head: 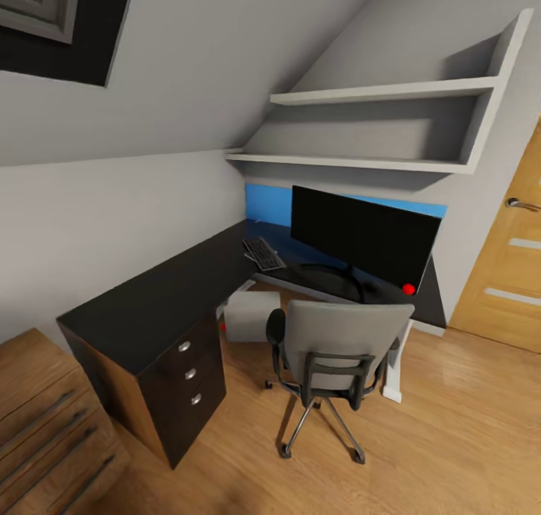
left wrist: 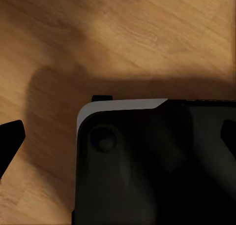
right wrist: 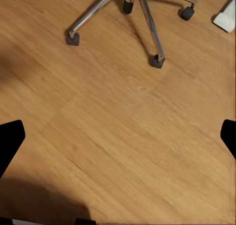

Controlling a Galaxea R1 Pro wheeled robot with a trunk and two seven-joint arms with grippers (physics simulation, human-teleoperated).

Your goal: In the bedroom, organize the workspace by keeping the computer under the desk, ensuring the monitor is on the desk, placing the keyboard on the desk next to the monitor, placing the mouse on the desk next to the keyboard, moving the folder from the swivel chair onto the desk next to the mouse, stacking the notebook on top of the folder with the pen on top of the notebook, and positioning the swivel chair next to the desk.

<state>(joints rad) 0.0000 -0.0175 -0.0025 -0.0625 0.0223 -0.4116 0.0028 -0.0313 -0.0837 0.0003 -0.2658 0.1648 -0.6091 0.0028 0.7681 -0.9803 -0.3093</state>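
The black L-shaped desk (head: 161,297) fills the attic corner. On it the black monitor (head: 364,239) stands on its round foot, and the keyboard (head: 263,254) lies just to its left. The light grey computer (head: 252,316) stands on the floor under the desk. The swivel chair (head: 338,346) is at the desk with its grey back toward me, hiding its seat; its chrome star base (right wrist: 135,18) shows on casters. Folder, notebook, pen and mouse are hidden. My left gripper (left wrist: 119,136) and right gripper (right wrist: 119,139) are open over the wood floor, holding nothing.
A wooden drawer chest (head: 45,432) stands at the near left beside the desk's black drawers (head: 191,372). A wooden door (head: 511,275) is at the right. White wall shelves (head: 376,124) hang above the monitor. The white pedestal foot (right wrist: 226,19) sits beside the chair base.
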